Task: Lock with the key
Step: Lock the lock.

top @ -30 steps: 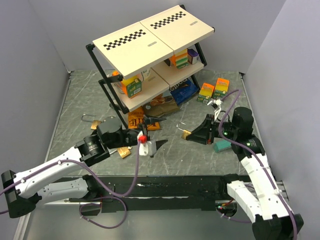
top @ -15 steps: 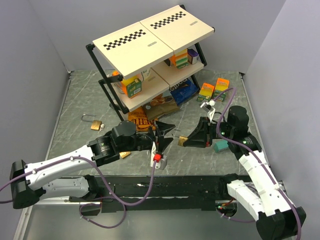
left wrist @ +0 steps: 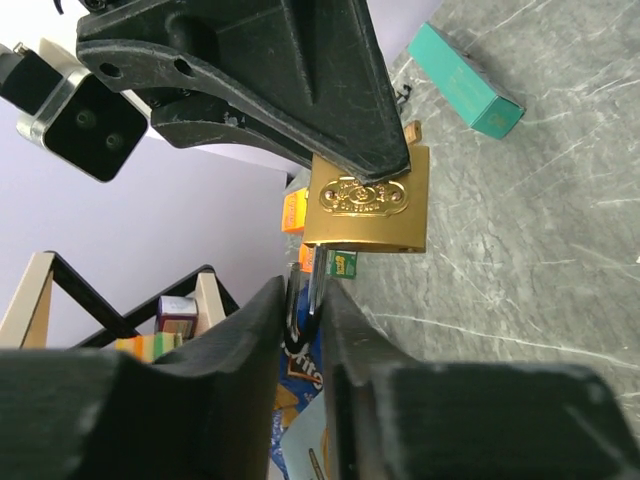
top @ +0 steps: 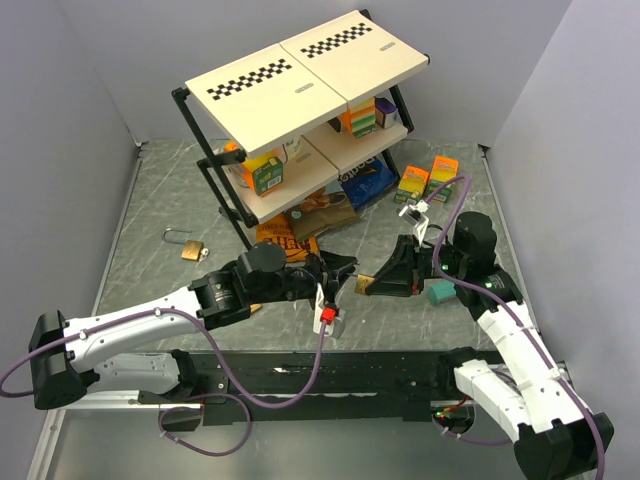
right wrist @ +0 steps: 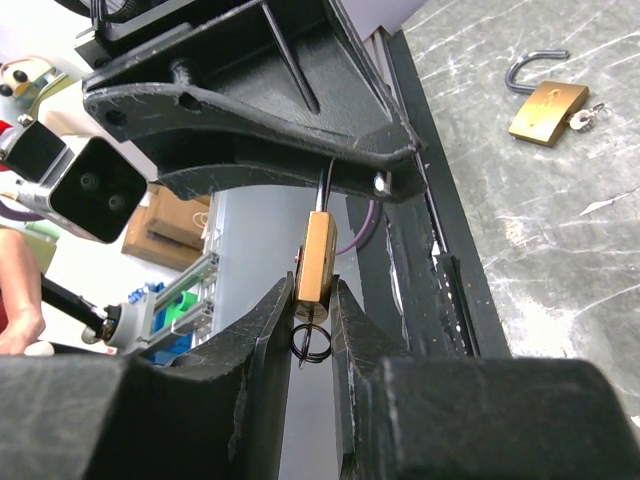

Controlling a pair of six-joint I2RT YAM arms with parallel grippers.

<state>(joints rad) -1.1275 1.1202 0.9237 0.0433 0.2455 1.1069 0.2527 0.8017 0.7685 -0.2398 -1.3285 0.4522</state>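
shelf rack at 12 o'clock on the table. right gripper at centre, clamped on brass padlock, held clear of the table. left gripper at its 9 o'clock closes on shackle; key is at padlock's bottom edge, insertion depth unclear.

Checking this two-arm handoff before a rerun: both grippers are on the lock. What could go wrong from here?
1. The right gripper holds only one end of the lock, so a push may twist it loose.
2. The left gripper seems clamped on the shackle, and an off-axis force could jam it.
3. The key ring sits between the right fingers, so the key looks hard to reach.
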